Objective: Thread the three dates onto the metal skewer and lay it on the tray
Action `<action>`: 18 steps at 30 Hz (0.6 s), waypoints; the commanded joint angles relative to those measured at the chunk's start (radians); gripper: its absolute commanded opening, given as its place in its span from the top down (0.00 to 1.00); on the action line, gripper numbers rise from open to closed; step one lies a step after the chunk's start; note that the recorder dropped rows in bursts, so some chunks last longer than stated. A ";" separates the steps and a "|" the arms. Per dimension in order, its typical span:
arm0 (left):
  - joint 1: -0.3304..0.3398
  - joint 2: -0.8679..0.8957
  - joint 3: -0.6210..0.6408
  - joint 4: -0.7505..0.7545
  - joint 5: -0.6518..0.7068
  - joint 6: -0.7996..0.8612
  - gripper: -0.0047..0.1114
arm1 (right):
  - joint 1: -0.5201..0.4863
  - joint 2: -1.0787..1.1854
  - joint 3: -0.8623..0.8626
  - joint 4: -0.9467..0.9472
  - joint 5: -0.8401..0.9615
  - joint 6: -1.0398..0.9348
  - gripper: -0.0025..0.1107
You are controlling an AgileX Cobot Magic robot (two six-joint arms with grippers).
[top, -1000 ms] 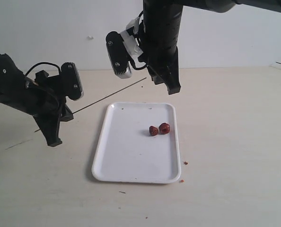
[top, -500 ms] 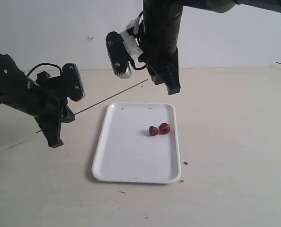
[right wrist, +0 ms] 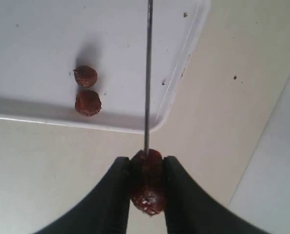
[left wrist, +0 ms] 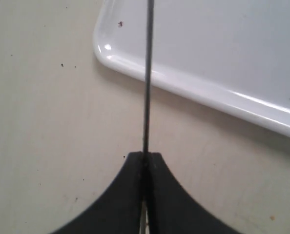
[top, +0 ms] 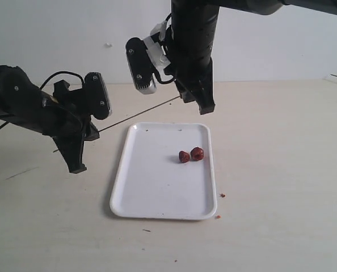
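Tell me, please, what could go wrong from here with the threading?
1. The skewer is clamped only near one end by the left gripper; its far tip may wander and slide off the held date instead of piercing it.
2. The right gripper pinches that date by its sides only, so the push might squeeze it out.
3. The two dates lie close together near the tray rim; grabbing one may knock the other off.

What look like reddish crumbs [top: 222, 195] lie on the pale tabletop [top: 282, 170] before a white wall [top: 72, 39].
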 commanded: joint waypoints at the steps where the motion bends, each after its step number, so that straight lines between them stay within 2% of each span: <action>1: -0.041 -0.002 -0.004 -0.017 -0.045 -0.004 0.96 | 0.002 -0.012 0.000 0.054 -0.010 -0.022 0.77; 6: -0.101 -0.002 -0.004 -0.036 -0.118 -0.006 0.96 | 0.018 -0.001 0.000 0.094 -0.024 -0.023 0.77; 11: -0.105 -0.002 -0.004 -0.072 -0.183 -0.038 0.96 | 0.048 -0.001 0.000 0.078 -0.036 -0.020 0.76; 16: -0.105 -0.002 -0.004 -0.081 -0.183 -0.038 0.96 | 0.048 -0.001 0.000 0.063 -0.078 0.046 0.44; 18: -0.105 -0.002 -0.004 -0.081 -0.183 -0.045 0.96 | 0.048 -0.001 0.000 0.061 -0.078 0.056 0.36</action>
